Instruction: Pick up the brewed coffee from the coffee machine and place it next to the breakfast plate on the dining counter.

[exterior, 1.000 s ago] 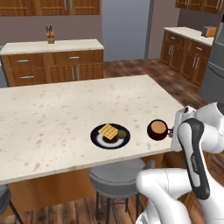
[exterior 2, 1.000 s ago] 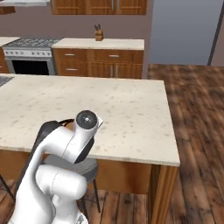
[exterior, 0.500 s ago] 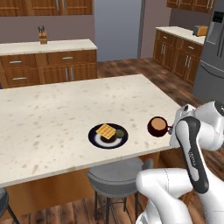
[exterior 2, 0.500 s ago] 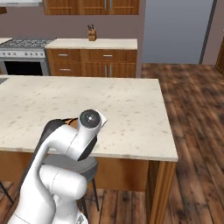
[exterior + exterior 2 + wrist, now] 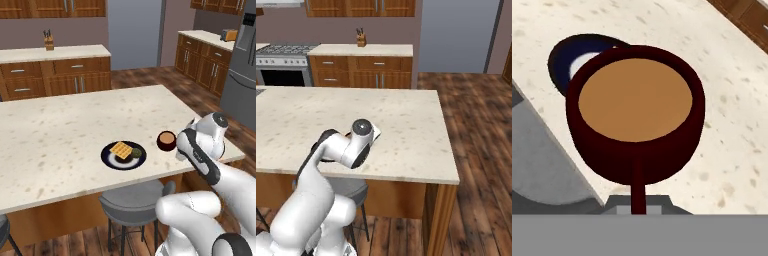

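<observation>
The brewed coffee (image 5: 166,141), a dark red mug (image 5: 635,112) full of brown liquid, is held over the front right part of the dining counter (image 5: 65,125). My gripper (image 5: 178,145) is shut on its handle from the right. In the hand view the handle runs down to my gripper (image 5: 638,204). The breakfast plate (image 5: 123,154), dark with a golden waffle, lies just left of the mug, a small gap apart. Its rim (image 5: 559,57) peeks out behind the mug. I cannot tell whether the mug touches the counter (image 5: 732,125). My arm hides the mug in the right base view.
A grey stool (image 5: 132,200) stands below the counter's front edge (image 5: 406,172). At the back is a wooden cabinet run with a knife block (image 5: 48,40), a stove (image 5: 281,62) to its left, and a fridge (image 5: 245,65) at far right.
The base has shifted a little, so the background has slid. My gripper has carried the mug slightly left, closer to the plate. The grip has not changed.
</observation>
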